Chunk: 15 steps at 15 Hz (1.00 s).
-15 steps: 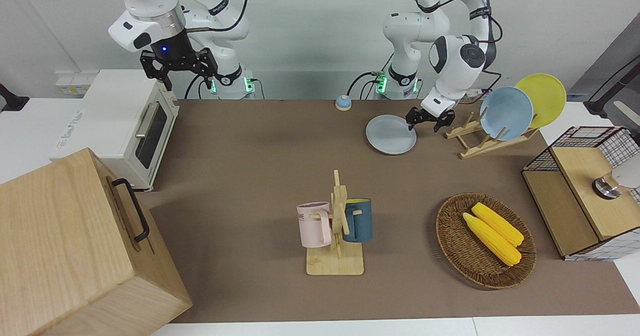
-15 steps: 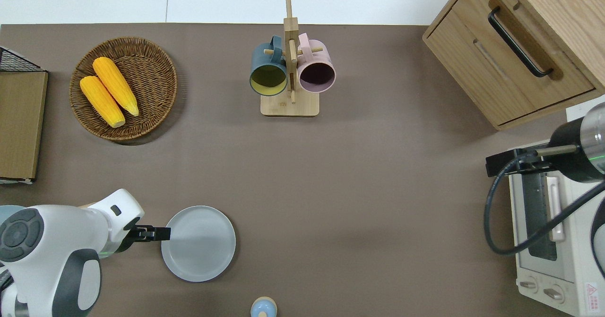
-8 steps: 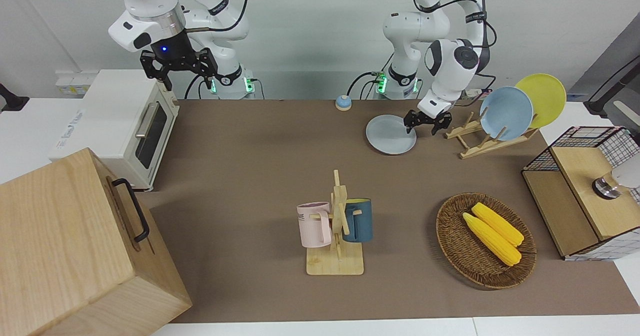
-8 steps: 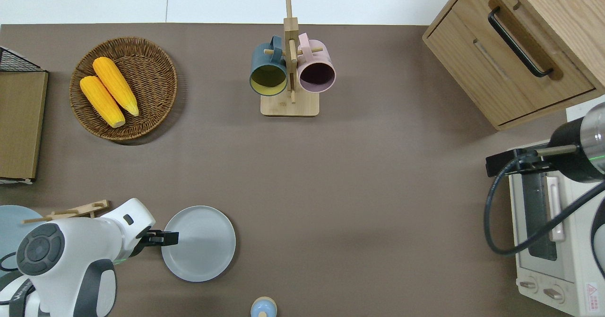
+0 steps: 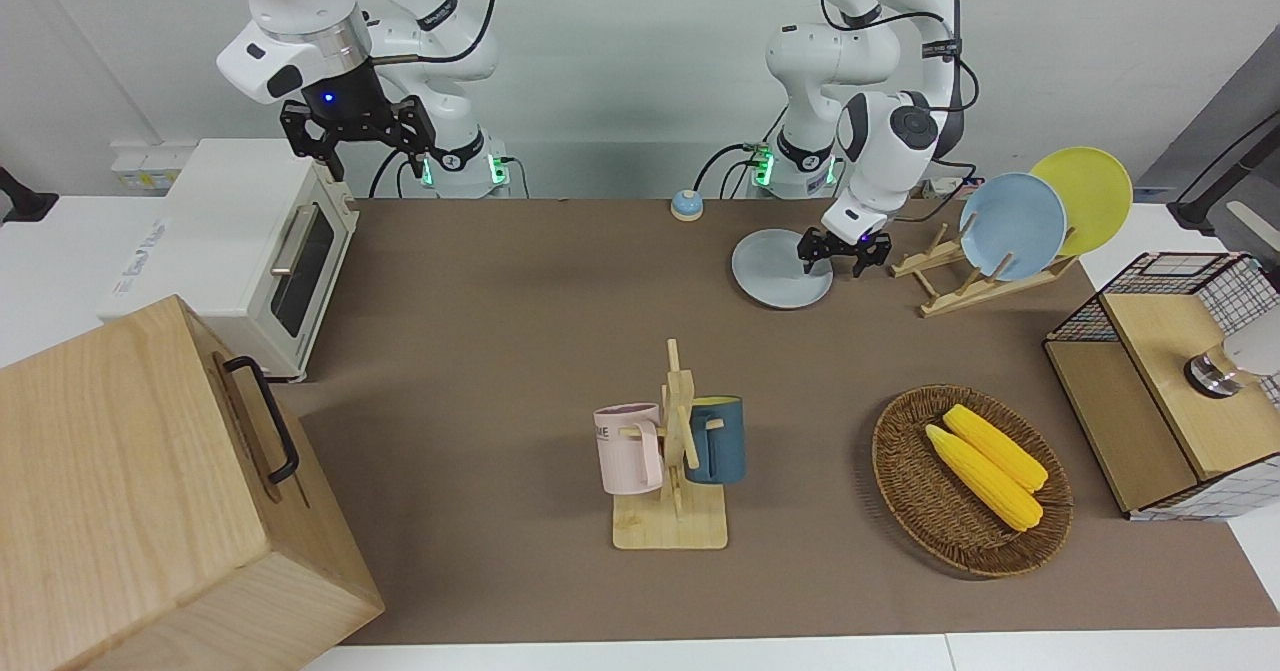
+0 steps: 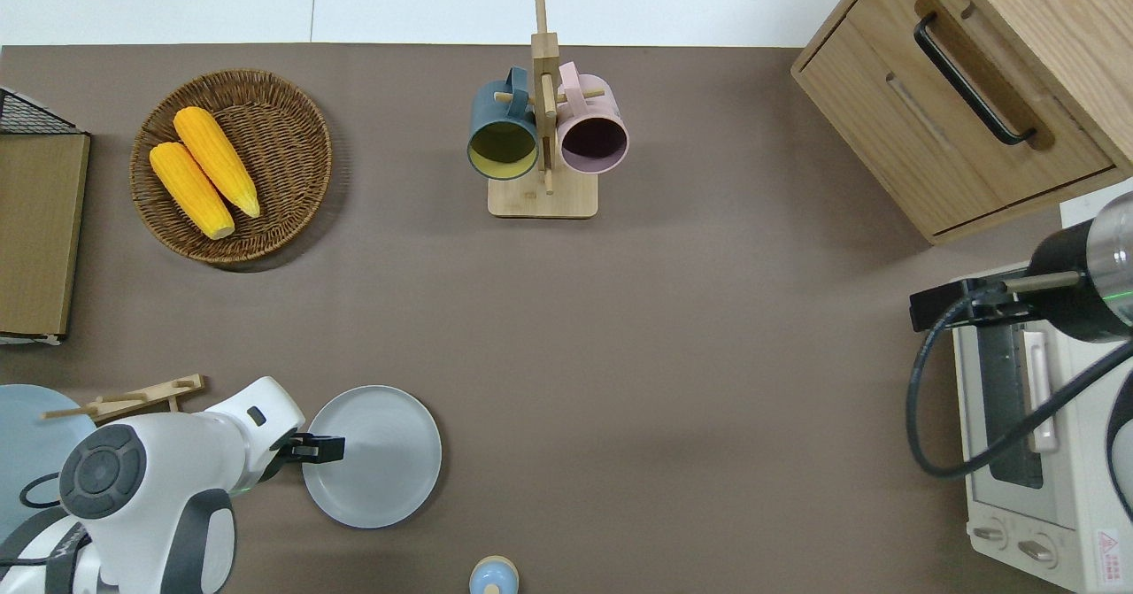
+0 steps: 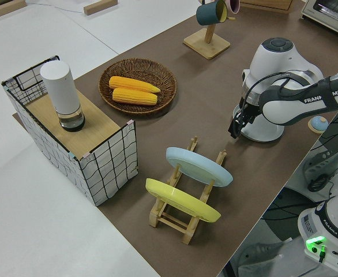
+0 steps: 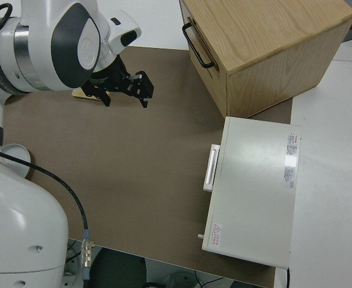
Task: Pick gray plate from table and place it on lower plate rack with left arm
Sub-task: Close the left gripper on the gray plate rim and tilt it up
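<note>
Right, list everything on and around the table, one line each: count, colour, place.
gray plate: 1, pale gray, flat on the table, near the robots
plate rack: 1, light wood, toward the left arm's end
plates in the rack: 2, light blue and yellow
basket: 1, brown wicker, holds 2 yellow corn cobs
mug stand: 1, wood, with blue mug and pink mug
toaster oven: 1, white
wooden cabinet: 1
left hand: black, at the gray plate's rim
right arm: parked
</note>
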Tool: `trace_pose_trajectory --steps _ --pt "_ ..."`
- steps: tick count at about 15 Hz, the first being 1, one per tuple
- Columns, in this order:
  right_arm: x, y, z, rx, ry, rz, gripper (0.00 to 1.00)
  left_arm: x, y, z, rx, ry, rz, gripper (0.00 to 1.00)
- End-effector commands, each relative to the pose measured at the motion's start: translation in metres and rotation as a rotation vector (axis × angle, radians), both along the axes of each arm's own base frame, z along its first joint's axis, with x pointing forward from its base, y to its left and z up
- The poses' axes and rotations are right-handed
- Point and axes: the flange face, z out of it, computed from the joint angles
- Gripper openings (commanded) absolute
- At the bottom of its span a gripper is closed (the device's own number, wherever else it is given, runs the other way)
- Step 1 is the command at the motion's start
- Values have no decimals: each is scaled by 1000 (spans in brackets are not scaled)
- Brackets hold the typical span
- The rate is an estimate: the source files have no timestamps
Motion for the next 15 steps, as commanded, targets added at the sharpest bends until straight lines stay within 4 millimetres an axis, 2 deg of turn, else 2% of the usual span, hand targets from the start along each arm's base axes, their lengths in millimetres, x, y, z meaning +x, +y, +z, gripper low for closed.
trace_pose_trajectory --steps 1,6,8,14,15 --pt "-2 0 3 6 7 -2 990 -2 -4 -12 -3 -9 10 995" --pt "-3 1 3 6 7 2 987 -2 -12 -17 0 -4 6 985" --pt "-2 0 3 6 7 -2 990 -2 -16 -18 0 -6 10 864" --pt "-3 1 3 6 7 1 990 -3 -22 -20 3 0 15 32" --pt "-2 0 3 6 7 -2 987 -4 -25 -20 1 0 8 0"
